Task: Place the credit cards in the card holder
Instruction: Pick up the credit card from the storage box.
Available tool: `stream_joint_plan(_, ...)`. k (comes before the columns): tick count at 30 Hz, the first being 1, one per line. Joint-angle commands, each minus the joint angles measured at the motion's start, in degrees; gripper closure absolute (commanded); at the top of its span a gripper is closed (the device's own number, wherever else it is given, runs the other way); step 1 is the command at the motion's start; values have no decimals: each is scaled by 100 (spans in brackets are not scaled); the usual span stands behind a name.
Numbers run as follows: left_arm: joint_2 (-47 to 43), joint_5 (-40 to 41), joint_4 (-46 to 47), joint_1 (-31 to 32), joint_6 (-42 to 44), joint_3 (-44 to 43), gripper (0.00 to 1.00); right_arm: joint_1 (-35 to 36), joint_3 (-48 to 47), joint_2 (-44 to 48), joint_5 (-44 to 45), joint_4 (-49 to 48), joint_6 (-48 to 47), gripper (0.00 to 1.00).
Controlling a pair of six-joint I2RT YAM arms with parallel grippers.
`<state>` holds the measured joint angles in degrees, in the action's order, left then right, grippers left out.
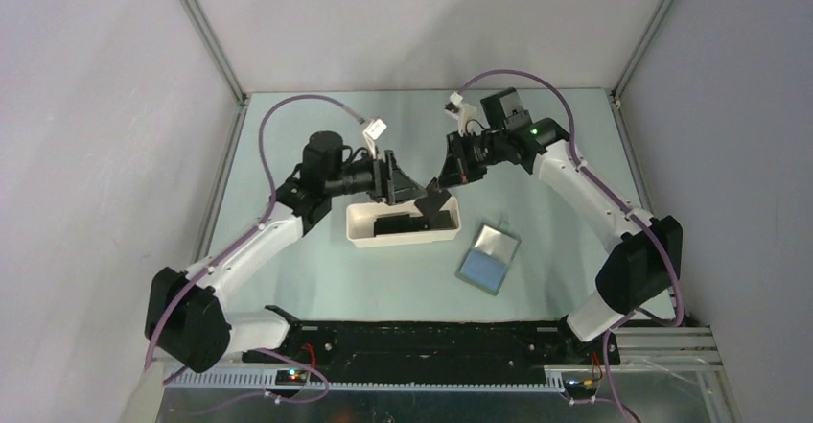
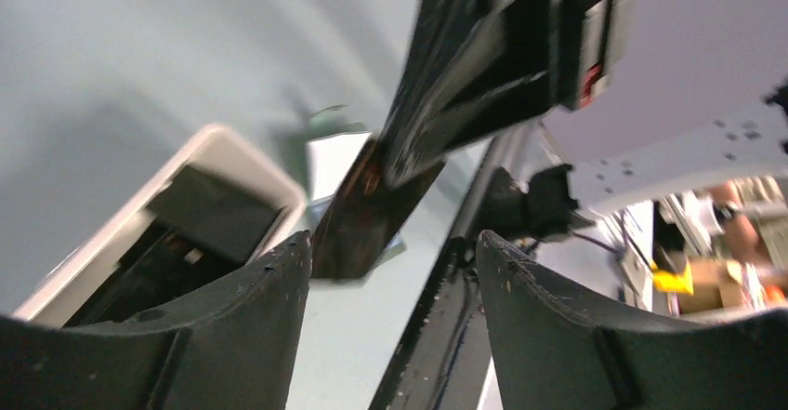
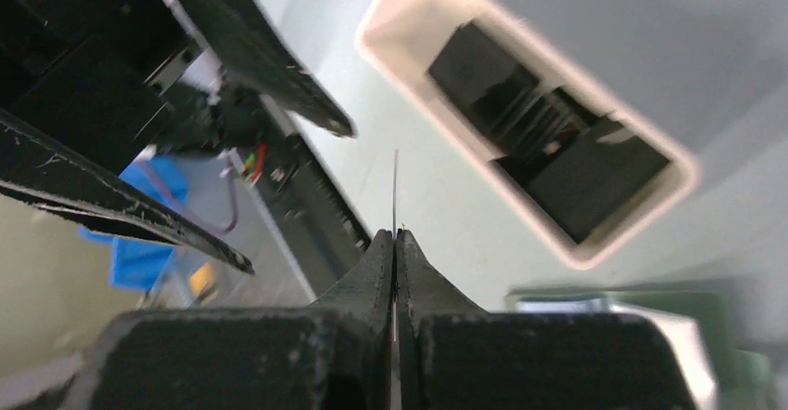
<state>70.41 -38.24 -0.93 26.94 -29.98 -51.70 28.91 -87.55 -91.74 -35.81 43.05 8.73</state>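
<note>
My right gripper [image 3: 396, 235] is shut on one dark credit card, which the right wrist view shows edge-on as a thin line [image 3: 396, 187]. In the top view this card [image 1: 439, 202] hangs tilted over the right end of the white tray [image 1: 357, 235], below the right gripper [image 1: 451, 176]. My left gripper [image 2: 392, 243] stands open just left of it [image 1: 410, 191]; the card [image 2: 367, 210] sits just beyond its left fingertip, outside the jaws. More credit cards [image 1: 393, 223] lie in the tray. The card holder [image 1: 489, 258] lies open on the table, right of the tray.
The white tray [image 2: 243, 154] lies near the middle, with its long side across the table. The black rail [image 1: 431, 339] between the arm bases runs along the near edge. Grey walls close the table in on three sides.
</note>
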Motion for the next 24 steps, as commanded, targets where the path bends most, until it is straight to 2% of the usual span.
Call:
stream_joint_plan(1, 338, -992, 409, 304, 367, -523, 31, -76, 219, 462, -1674, 392, -359, 100)
stream_joint_plan(6, 624, -1538, 409, 514, 365, -735, 35, -283, 516, 722, -2400, 253, -230, 100)
stream_joint_plan(8, 705, -1798, 400, 595, 299, -766, 40, -355, 549, 740, -2540, 241, -213, 100)
stream_joint_plan(11, 816, -2065, 400, 692, 218, -734, 53, -469, 559, 716, -2764, 215, -190, 100)
stream_joint_plan(13, 880, -2265, 402, 756, 156, -698, 65, -518, 555, 703, -2899, 157, -113, 100)
stream_joint_plan(14, 909, -2301, 396, 781, 119, -682, 79, -544, 555, 703, -2920, 132, -89, 100)
stream_joint_plan(16, 923, -2305, 400, 794, 72, -642, 97, -556, 555, 712, -2879, 49, -2, 100)
stream_joint_plan(17, 905, -2156, 400, 797, 54, -612, 98, -568, 555, 722, -2859, 9, 65, 100)
stream_joint_plan(19, 798, -1776, 405, 791, -32, -579, 100, -584, 563, 768, -2646, -78, 230, 87)
stream_joint_plan(20, 702, -1613, 417, 789, -128, -565, 100, -600, 616, 805, -2449, -135, 307, 74)
stream_joint_plan(21, 645, -1227, 426, 794, -191, -542, 100, -612, 660, 928, -2330, -311, 492, 65)
stream_joint_plan(22, 496, -1035, 479, 808, -333, -525, 100, -638, 783, 1008, -2014, -405, 605, 48)
stream_joint_plan(23, 410, -535, 493, 829, -408, -474, 100, -657, 853, 1187, -1853, -614, 819, 41)
stream_joint_plan(24, 229, -250, 536, 839, -605, -443, 100, -686, 1060, 1296, -1601, -877, 931, 27)
